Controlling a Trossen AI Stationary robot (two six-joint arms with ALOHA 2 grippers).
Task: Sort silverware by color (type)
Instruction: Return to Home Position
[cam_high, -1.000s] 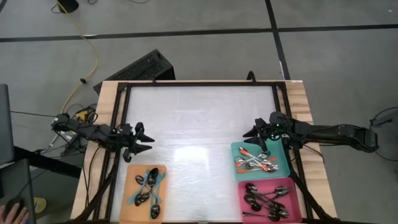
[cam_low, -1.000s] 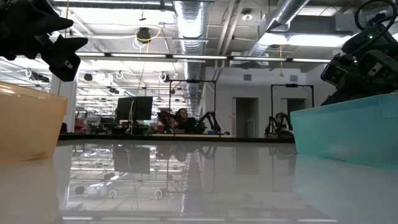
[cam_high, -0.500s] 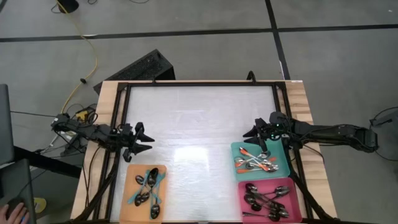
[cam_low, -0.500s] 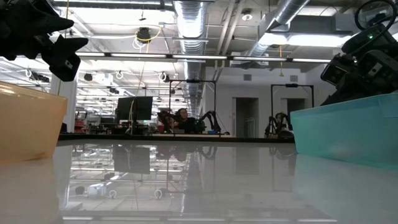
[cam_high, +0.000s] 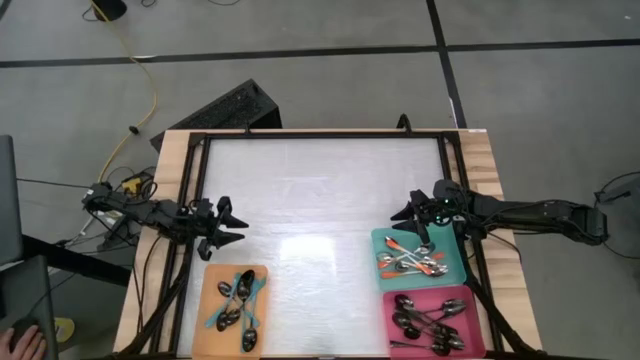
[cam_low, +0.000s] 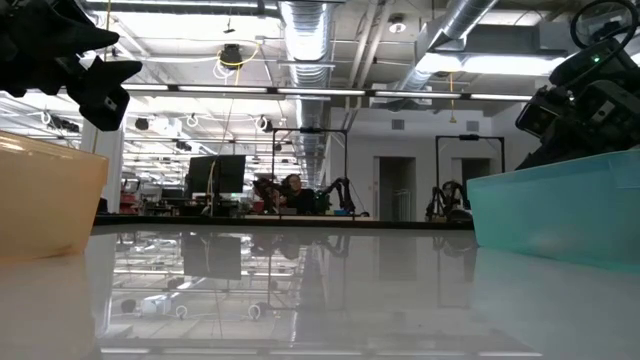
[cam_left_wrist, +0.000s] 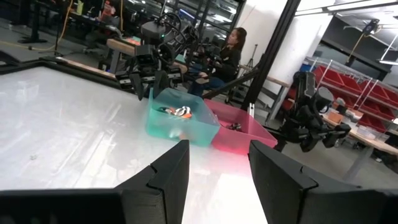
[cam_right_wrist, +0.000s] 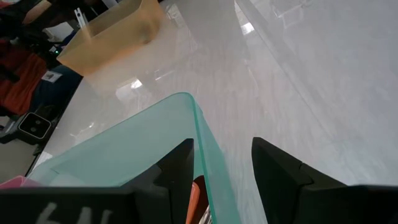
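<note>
Teal-handled spoons (cam_high: 236, 302) lie in the orange tray (cam_high: 262, 322) at the near left. Orange-handled spoons (cam_high: 410, 260) lie in the teal tray (cam_high: 455, 268) at the near right. Dark metal spoons (cam_high: 428, 322) lie in the pink tray (cam_high: 478, 330) nearest the front edge. My left gripper (cam_high: 240, 224) hovers open and empty above the table's left side, just beyond the orange tray. My right gripper (cam_high: 400, 214) hovers open and empty over the teal tray's far edge (cam_right_wrist: 198, 124).
A black frame (cam_high: 320, 134) runs around the white table top. The white surface between the trays (cam_high: 320, 210) is bare. A person sits beyond the table in the room (cam_low: 293, 188). A hand shows at the near left (cam_high: 22, 342).
</note>
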